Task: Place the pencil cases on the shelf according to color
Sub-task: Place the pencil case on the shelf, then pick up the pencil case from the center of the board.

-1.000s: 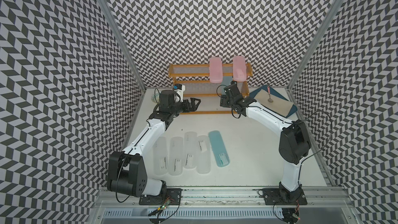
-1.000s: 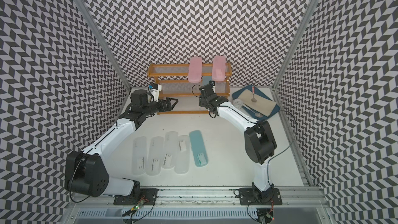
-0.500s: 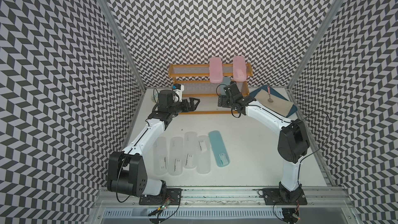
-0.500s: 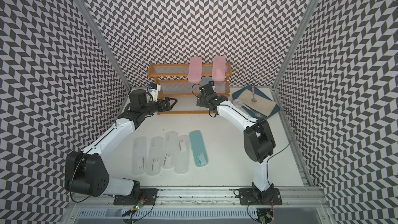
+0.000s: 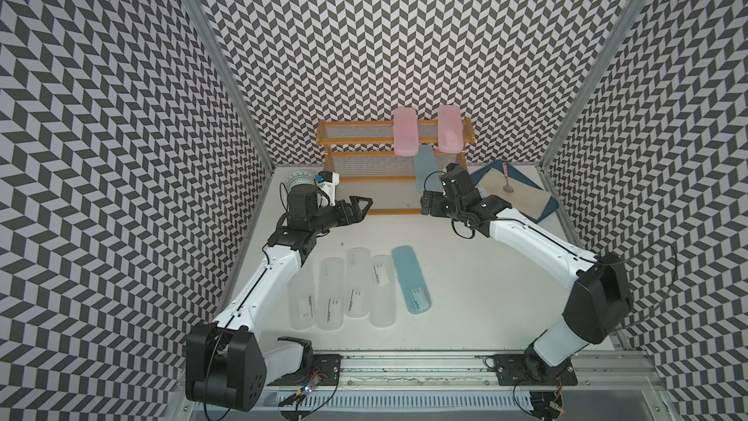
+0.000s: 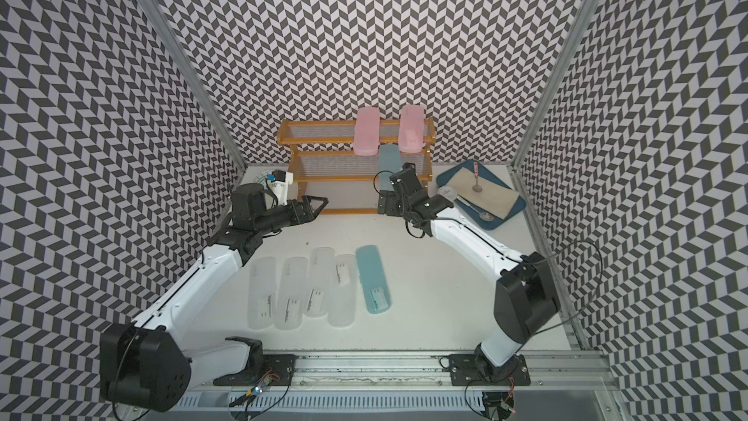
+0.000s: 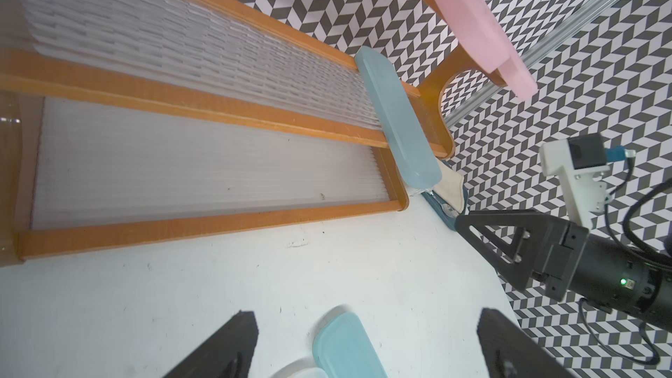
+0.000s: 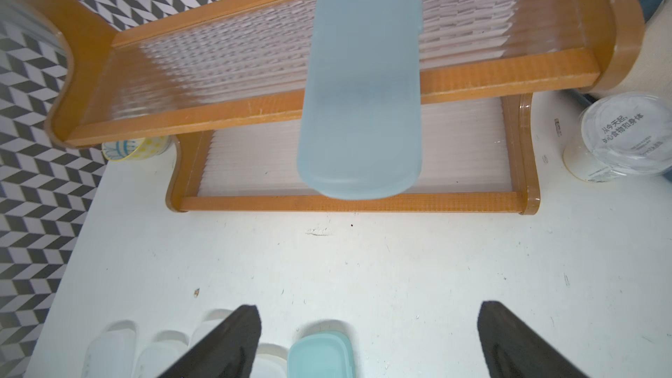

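Note:
The shelf [image 5: 356,152] stands at the back of the table. Two pink pencil cases [image 5: 405,131] [image 5: 449,128] lie across its top tier. A light blue case [image 5: 425,164] [image 8: 363,85] rests on the middle tier, its front end jutting out over the lowest tier. My right gripper [image 5: 428,201] [image 8: 369,307] hangs open just in front of it, holding nothing. Further left, my left gripper [image 5: 362,206] [image 7: 366,312] is open and empty by the shelf's front rail. Several clear cases [image 5: 358,283] and a second light blue case [image 5: 411,279] lie side by side on the table.
A dark blue tray [image 5: 550,209] with a beige cloth and spoons sits right of the shelf. A white cup [image 8: 618,136] stands between the tray and the shelf. A small patterned bowl [image 5: 297,180] sits at the shelf's left end.
My right gripper has opened, let go of the light blue case on the middle tier and drawn back from the shelf. The left arm has also drawn back a little.

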